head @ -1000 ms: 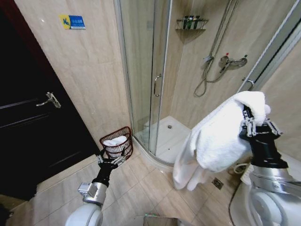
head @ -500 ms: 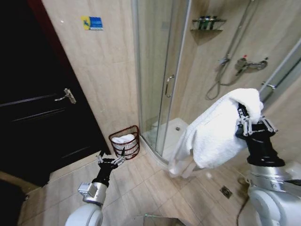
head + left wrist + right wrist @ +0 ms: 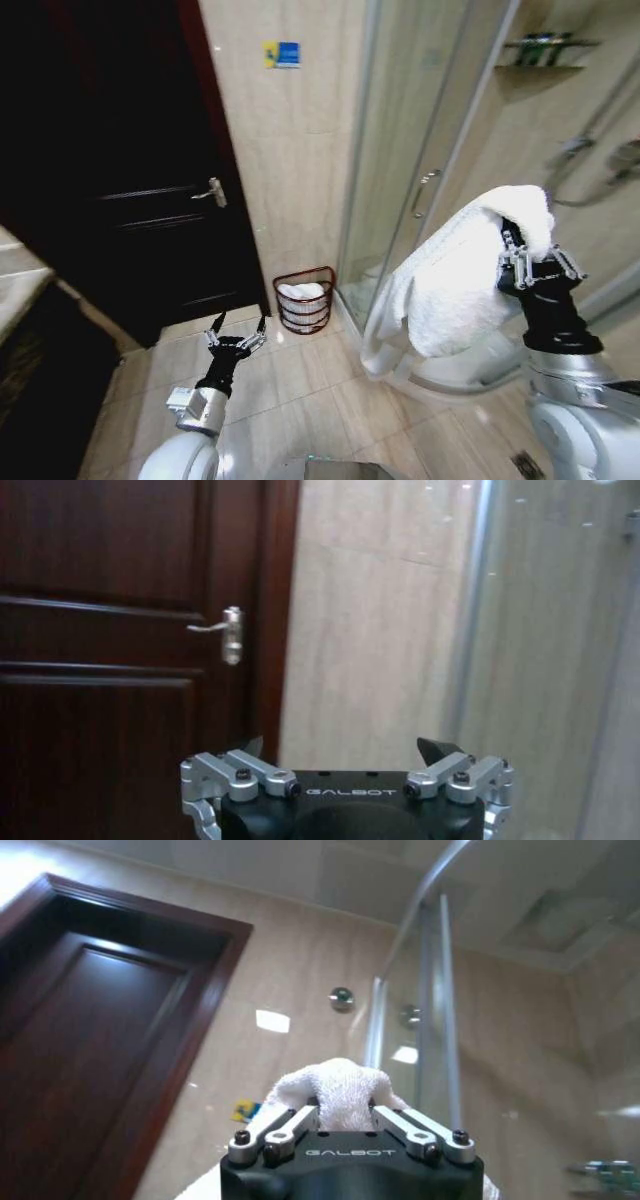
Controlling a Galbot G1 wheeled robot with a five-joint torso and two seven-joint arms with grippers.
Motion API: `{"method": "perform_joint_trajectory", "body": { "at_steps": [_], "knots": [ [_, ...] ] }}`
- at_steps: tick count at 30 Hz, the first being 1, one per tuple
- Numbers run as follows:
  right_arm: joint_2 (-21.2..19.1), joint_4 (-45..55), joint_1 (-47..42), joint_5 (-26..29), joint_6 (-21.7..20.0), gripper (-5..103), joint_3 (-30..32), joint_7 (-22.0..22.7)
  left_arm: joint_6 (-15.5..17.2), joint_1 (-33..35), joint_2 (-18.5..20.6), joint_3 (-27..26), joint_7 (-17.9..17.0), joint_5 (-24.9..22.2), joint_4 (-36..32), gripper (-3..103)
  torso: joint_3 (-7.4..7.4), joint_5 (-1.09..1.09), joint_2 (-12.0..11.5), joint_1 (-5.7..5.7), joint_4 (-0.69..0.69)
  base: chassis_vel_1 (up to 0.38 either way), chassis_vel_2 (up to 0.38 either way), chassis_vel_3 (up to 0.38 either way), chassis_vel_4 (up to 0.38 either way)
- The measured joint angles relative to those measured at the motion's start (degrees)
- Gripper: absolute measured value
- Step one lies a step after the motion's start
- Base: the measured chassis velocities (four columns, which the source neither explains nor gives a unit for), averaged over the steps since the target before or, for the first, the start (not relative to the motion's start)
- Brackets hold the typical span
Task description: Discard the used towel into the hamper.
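Ahead and low in the head view: the hamper (image 3: 305,300), standing on the tiled floor (image 3: 300,400) against the beige wall (image 3: 300,170), between the dark door (image 3: 130,190) and the glass shower enclosure (image 3: 420,160). Small, round, dark reddish-brown, open slatted sides, wider at the rim, something white already lying inside. Held high on the right side by the right gripper (image 3: 527,262), the towel (image 3: 455,290): white, thick, bunched over the fingers at the top and hanging in a long fold downward and toward the hamper side, its long axis roughly vertical. From that gripper, the hamper off to the left, farther ahead and well below, well apart from the towel's lower edge. Nearer the hamper, though empty: the left gripper (image 3: 236,338), extended forward, fingers spread, still well above and short of the basket. From the left wrist: left gripper (image 3: 348,751) with fingertips parted around nothing, pointed at the door handle (image 3: 226,634) and the pale wall. From the right wrist: right gripper (image 3: 342,1111) clamped tight on a tuft of white towel (image 3: 335,1084) rising between the fingers, door frame and shower glass beyond. Likely requirement, judging by the layout: carrying the towel leftward, forward and down to the rim.
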Motion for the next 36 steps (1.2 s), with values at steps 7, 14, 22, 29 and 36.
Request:
{"method": "perform_joint_trajectory", "body": {
  "at_steps": [7,14,22,29,36],
  "knots": [
    [0.0,0.0,0.2,0.1,0.8,12,-0.7,-0.2,0.0,0.0,0.0,0.0,0.0,0.0,0.0,100,0.59,0.0,1.1,0.49,0.01,0.129,0.129,0.133,0.119],
    [0.0,0.0,0.6,0.0,1.5,12,-1.5,-0.2,0.0,0.0,0.0,0.0,0.0,0.0,0.0,100,0.84,0.0,1.5,0.67,0.02,0.097,0.088,0.093,0.102],
    [0.0,0.0,1.3,-0.7,2.1,12,-2.2,-0.1,0.0,0.0,0.0,0.0,0.0,0.0,0.0,100,0.84,0.0,1.5,0.67,0.0,0.013,0.008,0.006,0.01],
    [-0.1,0.0,1.3,-1.0,1.8,12,-2.4,-0.1,0.0,0.0,0.0,0.0,0.0,0.0,0.0,100,1.0,0.0,1.8,0.81,0.0,0.0,0.0,0.0,0.0],
    [-0.1,0.0,1.1,-1.3,1.5,12,-2.6,-0.1,0.0,0.0,0.0,0.0,0.0,0.0,0.0,100,1.78,0.0,3.3,1.55,0.0,0.0,0.0,0.0,0.0]
  ]
}}
